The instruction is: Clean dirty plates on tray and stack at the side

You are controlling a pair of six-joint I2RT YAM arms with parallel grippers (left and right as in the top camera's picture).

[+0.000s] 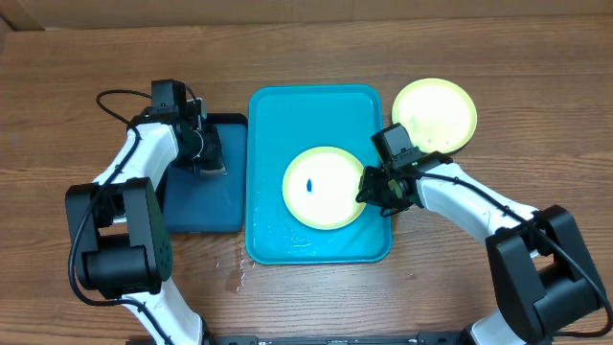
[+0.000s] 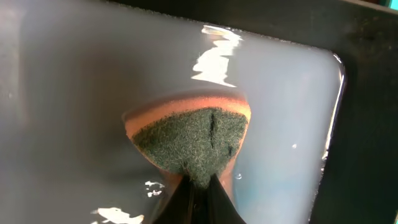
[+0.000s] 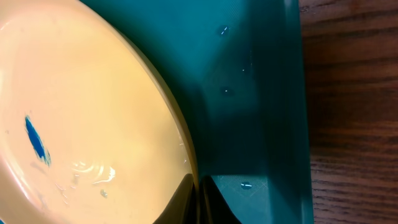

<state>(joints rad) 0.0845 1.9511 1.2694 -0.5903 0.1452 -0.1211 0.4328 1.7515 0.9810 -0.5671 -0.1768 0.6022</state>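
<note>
A plate (image 1: 324, 188) with a yellow-green rim and a small blue smudge lies on the turquoise tray (image 1: 287, 115). My right gripper (image 1: 375, 187) is shut on its right rim; the wrist view shows the plate (image 3: 81, 112) with the fingers (image 3: 198, 199) pinching the rim, and the smudge at left. A clean plate (image 1: 434, 115) lies on the table right of the tray. My left gripper (image 1: 206, 153) is shut on a sponge (image 2: 193, 140), green scrub side up, orange beneath, over the dark navy tray (image 1: 206, 206). A third plate is not in view.
The navy tray holds shallow water (image 2: 280, 124) in the left wrist view. Water drops lie on the turquoise tray's front part (image 1: 287, 235) and on the table just left of it (image 1: 235, 273). Wooden table all round.
</note>
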